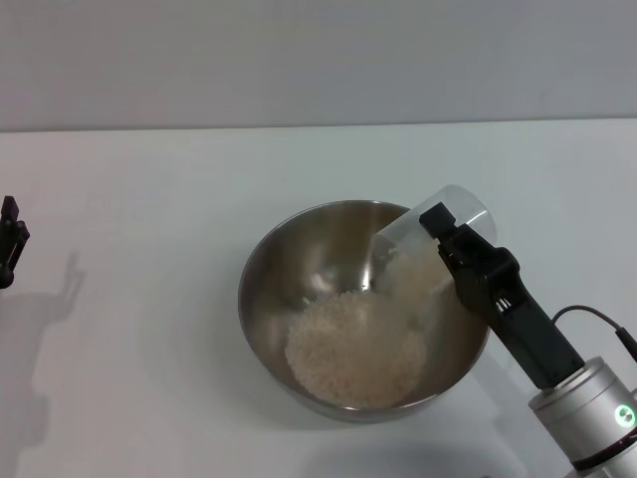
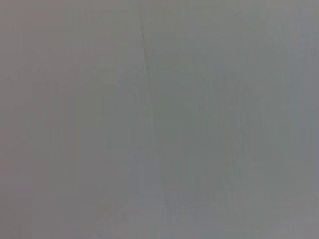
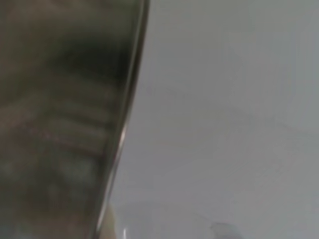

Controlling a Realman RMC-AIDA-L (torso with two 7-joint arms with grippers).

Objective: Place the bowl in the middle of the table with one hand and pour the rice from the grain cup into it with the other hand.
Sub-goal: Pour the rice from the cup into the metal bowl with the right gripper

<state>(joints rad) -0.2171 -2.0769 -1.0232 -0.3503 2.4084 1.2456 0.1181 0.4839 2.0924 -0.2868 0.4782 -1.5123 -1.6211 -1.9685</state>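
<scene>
Spreading white across the whole scene, the table (image 1: 139,199) is carrying the bowl (image 1: 274,289), which is sitting near its middle so grains falling from above are landing inside. Rice (image 1: 353,349) is lying heaped on the bowl's floor, toward the robot. Over the right rim, the cup (image 1: 428,254) is tipping mouth-down into the bowl, with some rice sliding out along its wall. The right gripper (image 1: 453,239) is clenching the cup near its base, keeping the mouth low. The left gripper (image 1: 10,249) is waiting at the table's left edge, well apart; its state I cannot tell. Nothing is blocking the pour.
</scene>
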